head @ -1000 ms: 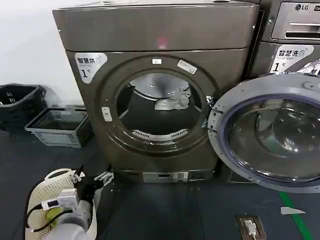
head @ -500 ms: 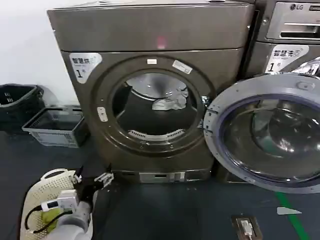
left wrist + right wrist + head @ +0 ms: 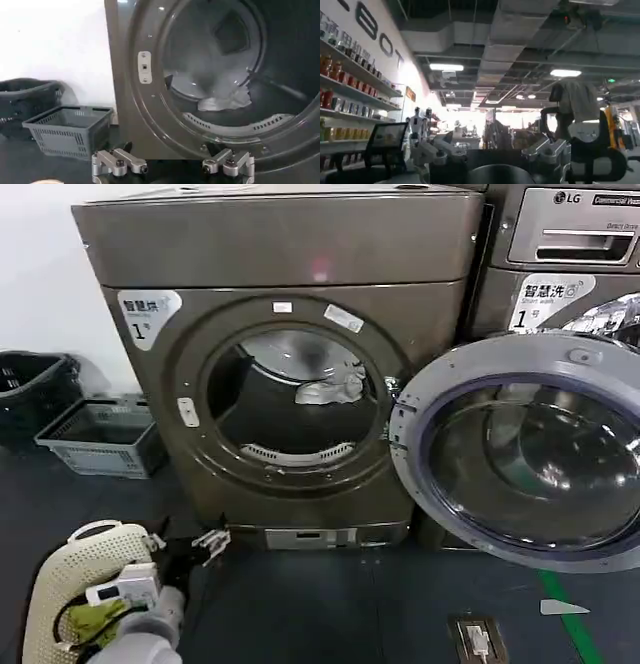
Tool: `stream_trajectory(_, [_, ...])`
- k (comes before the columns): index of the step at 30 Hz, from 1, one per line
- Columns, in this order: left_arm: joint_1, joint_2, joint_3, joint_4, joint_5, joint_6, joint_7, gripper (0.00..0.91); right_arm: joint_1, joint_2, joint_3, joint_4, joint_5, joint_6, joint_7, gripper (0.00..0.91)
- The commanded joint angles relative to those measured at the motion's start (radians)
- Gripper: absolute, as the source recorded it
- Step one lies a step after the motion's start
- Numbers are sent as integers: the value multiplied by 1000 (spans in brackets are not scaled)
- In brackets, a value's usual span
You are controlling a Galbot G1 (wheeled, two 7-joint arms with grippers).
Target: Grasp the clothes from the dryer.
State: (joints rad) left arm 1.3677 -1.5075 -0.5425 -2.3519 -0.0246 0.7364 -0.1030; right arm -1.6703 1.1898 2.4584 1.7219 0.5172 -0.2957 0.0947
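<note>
Still outside: left claw [image 3: 190,546] open and empty, low before the dryer [image 3: 280,364].
Clothes [image 3: 328,389] up and ahead-right of it, deep in the drum beyond the porthole rim; right claw [image 3: 492,152] open, aimed elsewhere, so left nearer.

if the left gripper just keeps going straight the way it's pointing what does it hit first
Probably the dryer front. The open left gripper points at the lower rim of the round opening, below the clothes in the drum. Depth is unclear; slightly higher it would pass into the drum.
</note>
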Motion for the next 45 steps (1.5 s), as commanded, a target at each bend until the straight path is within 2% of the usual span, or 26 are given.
stream_trajectory(1, [0, -1, 2, 2, 1, 49, 2, 907, 0, 0, -1, -1, -1, 2, 1, 907])
stream_trajectory(29, [7, -6, 16, -2, 15, 49, 7, 907, -2, 5, 1, -21, 0, 33, 6, 907])
stream_trajectory(34, [7, -6, 16, -4, 18, 49, 9, 907, -4, 6, 1, -28, 0, 44, 15, 907])
stream_trajectory(45, [1, -5, 21, -2, 18, 49, 9, 907, -9, -6, 11, -50, 60, 81, 77, 907])
